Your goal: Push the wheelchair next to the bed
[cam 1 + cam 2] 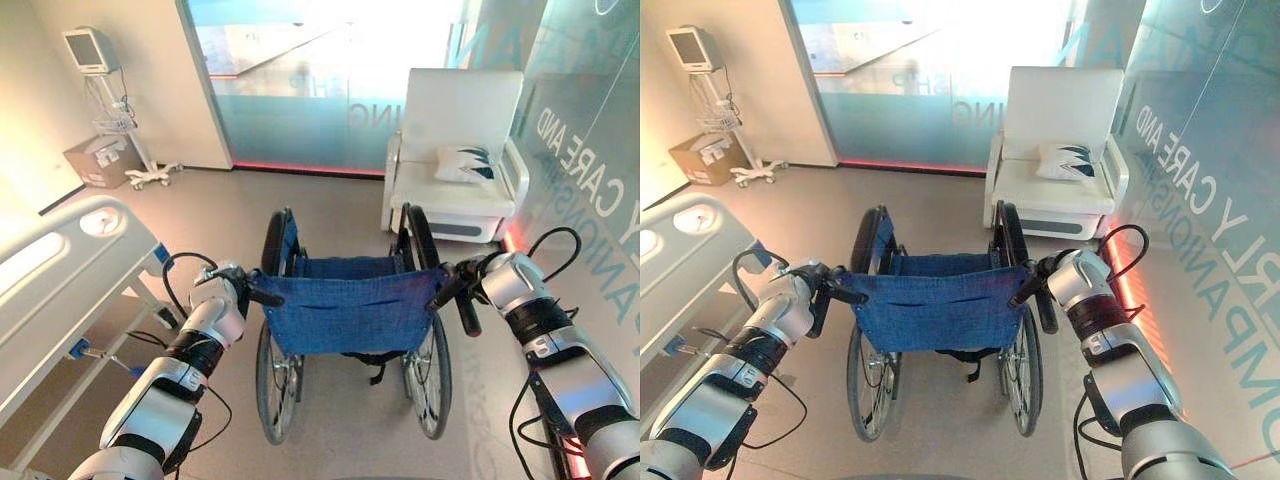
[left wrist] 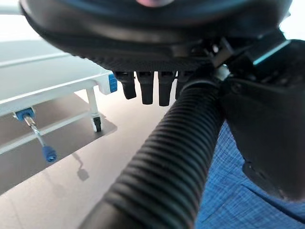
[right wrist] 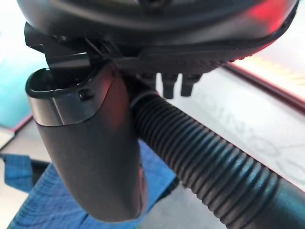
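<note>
Neither grip set yet, push step pending: left hand & right hand open at ribbed push handles of wheelchair, which stood mid-floor, bed apart at left; next prob. needs leftward steer.

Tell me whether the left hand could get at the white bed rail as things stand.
Probably not right away: the left hand is open at the ribbed black push handle of the blue-backed wheelchair. The white bed rail lies to its left, open floor between.

blue woven cloth on the wheelchair back; ribbed matt black rubber push handles; smooth white bed plastic
</note>
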Available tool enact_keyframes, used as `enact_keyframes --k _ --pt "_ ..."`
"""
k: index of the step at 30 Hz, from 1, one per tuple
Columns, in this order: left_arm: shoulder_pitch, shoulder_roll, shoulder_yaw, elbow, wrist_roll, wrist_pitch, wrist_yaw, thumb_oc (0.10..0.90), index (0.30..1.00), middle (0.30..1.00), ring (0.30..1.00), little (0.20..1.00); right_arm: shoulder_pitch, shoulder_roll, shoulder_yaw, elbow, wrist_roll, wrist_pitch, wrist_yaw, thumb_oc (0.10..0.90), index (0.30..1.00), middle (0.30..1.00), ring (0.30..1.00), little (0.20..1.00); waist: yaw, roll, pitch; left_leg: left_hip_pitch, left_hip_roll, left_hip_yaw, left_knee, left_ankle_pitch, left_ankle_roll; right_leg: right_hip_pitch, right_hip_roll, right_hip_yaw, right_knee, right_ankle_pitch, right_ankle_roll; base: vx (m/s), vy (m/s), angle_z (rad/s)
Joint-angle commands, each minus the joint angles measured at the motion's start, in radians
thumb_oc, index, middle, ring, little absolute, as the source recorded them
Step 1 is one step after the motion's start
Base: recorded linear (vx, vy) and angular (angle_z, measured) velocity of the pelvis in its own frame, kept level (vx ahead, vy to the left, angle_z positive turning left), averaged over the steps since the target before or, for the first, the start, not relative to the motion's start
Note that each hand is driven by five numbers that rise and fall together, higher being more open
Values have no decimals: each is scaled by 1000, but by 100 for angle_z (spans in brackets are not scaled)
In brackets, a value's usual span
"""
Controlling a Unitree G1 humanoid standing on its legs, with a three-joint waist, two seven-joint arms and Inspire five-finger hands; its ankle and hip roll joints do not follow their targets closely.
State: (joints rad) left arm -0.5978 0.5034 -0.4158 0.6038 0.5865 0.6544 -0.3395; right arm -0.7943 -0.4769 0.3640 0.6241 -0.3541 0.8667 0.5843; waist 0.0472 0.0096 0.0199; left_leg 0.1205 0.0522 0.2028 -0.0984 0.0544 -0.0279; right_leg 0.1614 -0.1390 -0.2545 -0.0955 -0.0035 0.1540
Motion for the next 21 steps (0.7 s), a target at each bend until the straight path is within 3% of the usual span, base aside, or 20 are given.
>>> enact_keyframes --k 1,2,3,8,17,21 --pt "217 -63 -91 342 -89 -8 -32 767 851 851 851 851 88 -13 116 131 -97 -2 116 400 300 300 300 300 1 -37 94 3 -39 0 11 -45 6 -24 33 -14 8 49 -50 0 0 0" --pt "216 -65 -91 341 -98 -15 -17 654 681 681 681 681 87 -11 115 137 -90 -2 110 400 300 300 300 300 1 -37 94 3 -39 -1 11 -45 6 -23 33 -15 8 49 -50 0 0 0" --pt "215 -69 -87 329 -126 -43 27 400 300 300 300 300 92 -6 112 151 -105 -6 106 400 300 300 300 300 2 -37 94 3 -38 -1 11 -45 5 -23 33 -16 8 49 -50 0 0 0" --pt "202 -68 -88 305 -167 -83 101 400 300 300 300 300 88 2 118 185 -114 -46 34 400 300 300 300 300 4 -35 95 4 -39 0 11 -45 6 -23 33 -14 8 52 -50 2 0 1" --pt "181 -61 -108 242 -141 -74 88 400 300 300 300 300 69 11 154 144 -174 -104 -13 400 300 300 300 300 4 -29 100 3 -40 -2 11 -44 6 -25 30 -12 8 54 -50 0 0 0" --pt "175 -57 -109 209 -136 -76 85 400 300 300 300 300 68 14 164 108 -159 -164 -67 400 300 300 300 300 2 -26 100 4 -43 -4 11 -45 6 -24 28 -11 8 55 -50 0 0 0"
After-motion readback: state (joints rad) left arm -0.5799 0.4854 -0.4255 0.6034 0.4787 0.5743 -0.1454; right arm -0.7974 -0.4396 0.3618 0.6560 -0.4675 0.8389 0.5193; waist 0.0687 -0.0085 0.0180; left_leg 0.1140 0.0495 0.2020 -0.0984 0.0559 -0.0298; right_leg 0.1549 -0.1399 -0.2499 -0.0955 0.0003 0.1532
